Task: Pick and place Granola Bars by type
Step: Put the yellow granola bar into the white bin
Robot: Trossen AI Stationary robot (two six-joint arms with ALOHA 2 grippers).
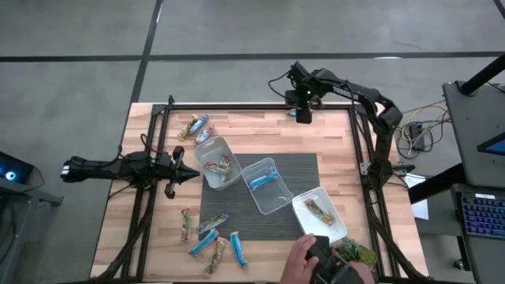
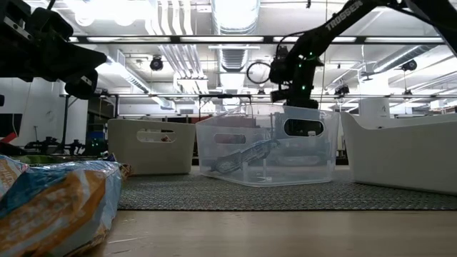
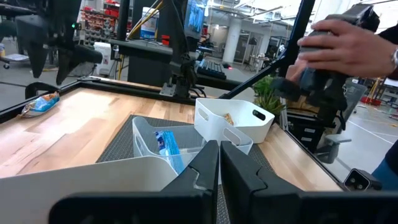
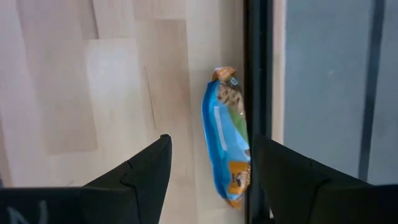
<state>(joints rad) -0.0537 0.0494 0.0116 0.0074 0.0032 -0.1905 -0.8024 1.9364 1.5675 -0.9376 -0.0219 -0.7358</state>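
Blue foil caught the eye first: a granola bar [image 4: 226,138] lay on the wood right against the black frame rail [image 4: 257,93] at the table's far edge, and the right gripper [image 4: 211,171] hovered above it with its fingers partly open, the bar sitting between them but off toward one finger. The left gripper [image 3: 219,163] waited near the table's left side, fingers pressed together on nothing, pointing at the tubs. Other bars lay loose near the front edge [image 1: 209,237] and at the far left [image 1: 194,126], with some already in the three tubs [image 1: 268,185]. A person's hand [image 1: 304,254] reached in at the front, apparently holding a dark device, though its purpose was hard to make out. The risk looked plain: coming straight down, the finger nearest the rail could strike the metal or pinch only the wrapper's edge, letting the slick bar slip free.
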